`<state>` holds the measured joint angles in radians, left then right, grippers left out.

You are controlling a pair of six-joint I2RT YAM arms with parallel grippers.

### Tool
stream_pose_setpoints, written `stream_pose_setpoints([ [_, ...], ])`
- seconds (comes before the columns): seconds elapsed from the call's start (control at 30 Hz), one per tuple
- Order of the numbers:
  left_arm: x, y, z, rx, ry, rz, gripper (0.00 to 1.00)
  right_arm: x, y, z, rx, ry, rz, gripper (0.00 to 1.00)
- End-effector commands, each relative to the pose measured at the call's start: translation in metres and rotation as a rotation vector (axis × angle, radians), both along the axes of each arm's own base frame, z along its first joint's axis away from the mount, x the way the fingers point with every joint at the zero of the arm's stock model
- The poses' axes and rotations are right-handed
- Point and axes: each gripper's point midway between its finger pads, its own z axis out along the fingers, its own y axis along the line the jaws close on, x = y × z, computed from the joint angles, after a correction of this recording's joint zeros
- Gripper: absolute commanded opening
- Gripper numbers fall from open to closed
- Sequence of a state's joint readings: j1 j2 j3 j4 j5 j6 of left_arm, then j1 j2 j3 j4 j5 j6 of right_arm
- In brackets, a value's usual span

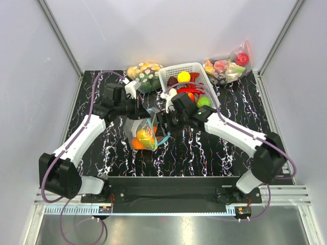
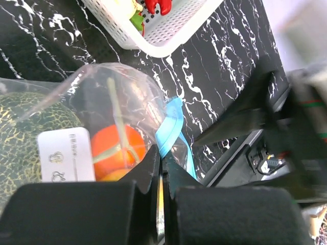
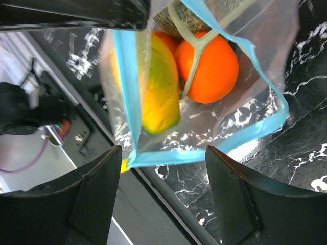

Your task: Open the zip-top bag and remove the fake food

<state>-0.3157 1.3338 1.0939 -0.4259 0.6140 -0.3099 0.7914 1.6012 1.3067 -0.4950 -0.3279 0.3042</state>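
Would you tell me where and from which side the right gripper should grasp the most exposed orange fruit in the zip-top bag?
I would take that orange fruit across its round middle, coming straight in through the open mouth: the teal zip strip gapes toward the open right gripper, and the left gripper pinches the rim of the zip-top bag.

In the left wrist view the green netted ball [image 2: 23, 135] runs off the left edge and the white basket [image 2: 168, 38] off the top; the right arm [image 2: 301, 127] is a dark blur; from above, the left gripper [image 1: 145, 114] and right gripper [image 1: 162, 122] cover the upper part of the zip-top bag [image 1: 145, 137].
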Motion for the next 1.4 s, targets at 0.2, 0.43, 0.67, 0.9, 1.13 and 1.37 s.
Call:
stream_pose_setpoints([
  [0.2,-0.012,0.0,0.018,0.025,0.023,-0.053,0.0,0.021,-0.003,0.02,0.085,-0.075,-0.051,0.75],
  [0.43,-0.01,-0.009,0.024,-0.025,0.028,-0.095,0.0,0.034,0.017,-0.008,0.067,-0.084,0.024,0.74],
  [0.67,-0.003,-0.018,0.032,-0.085,-0.012,-0.108,0.0,0.018,0.037,0.004,0.118,-0.108,0.093,0.74],
  [0.9,0.005,-0.039,0.039,-0.232,-0.023,-0.145,0.0,-0.004,0.043,-0.006,0.19,-0.06,0.112,0.75],
  [1.13,0.005,-0.042,0.031,-0.238,-0.021,-0.168,0.0,-0.007,0.05,-0.01,0.274,-0.074,0.103,0.79],
  [1.37,-0.007,-0.032,0.021,-0.15,-0.019,-0.176,0.37,0.002,0.052,-0.017,0.267,-0.086,0.063,0.8],
])
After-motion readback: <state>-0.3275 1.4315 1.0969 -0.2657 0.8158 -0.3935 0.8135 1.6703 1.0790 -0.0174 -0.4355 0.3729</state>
